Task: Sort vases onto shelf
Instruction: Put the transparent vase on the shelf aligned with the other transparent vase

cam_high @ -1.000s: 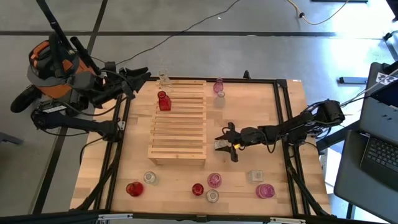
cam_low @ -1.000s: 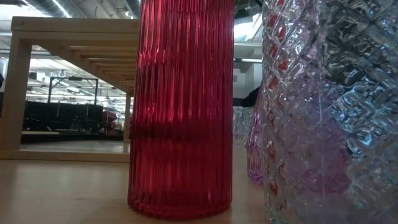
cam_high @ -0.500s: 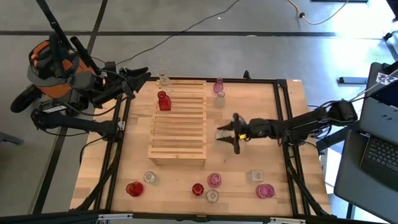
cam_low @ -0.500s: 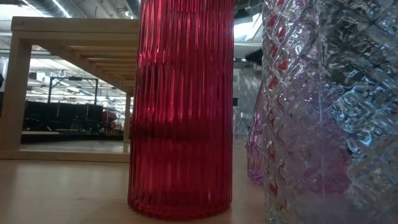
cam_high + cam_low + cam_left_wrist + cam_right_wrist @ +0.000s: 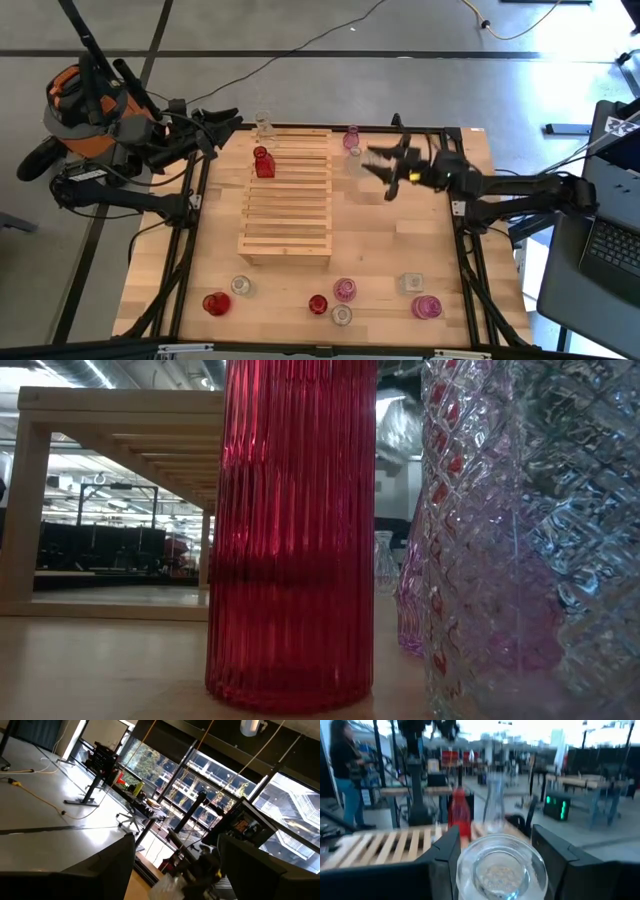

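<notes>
The pale wooden shelf (image 5: 288, 195) lies in the middle of the table. A red vase (image 5: 264, 162) stands on its far left slats, and a clear vase (image 5: 264, 126) stands at its far edge. A pink vase (image 5: 351, 138) stands by its far right corner. My right gripper (image 5: 383, 168) is above the table to the right of the shelf's far end, shut on a clear glass vase (image 5: 501, 867). My left gripper (image 5: 225, 122) is open and empty, off the table's far left corner. My right gripper pinches the clear vase's body (image 5: 465, 870) between its two fingers (image 5: 445, 855), one on each side. The fingers come about level from the table's right, pointing at the shelf. The vase is lifted clear of the table, its open mouth (image 5: 501, 865) facing up.
Several red, pink and clear vases stand in a row along the table's near edge (image 5: 345, 290); a tall red one (image 5: 290, 530) and a clear cut-glass one (image 5: 520, 540) fill the low view. A person (image 5: 347, 780) stands in the room beyond the table.
My right gripper has carried the clear vase from beside the shelf's near right part toward the table's far edge, to beside the shelf's far right corner near the pink vase. The vase stays in the hold, clear of the table.
</notes>
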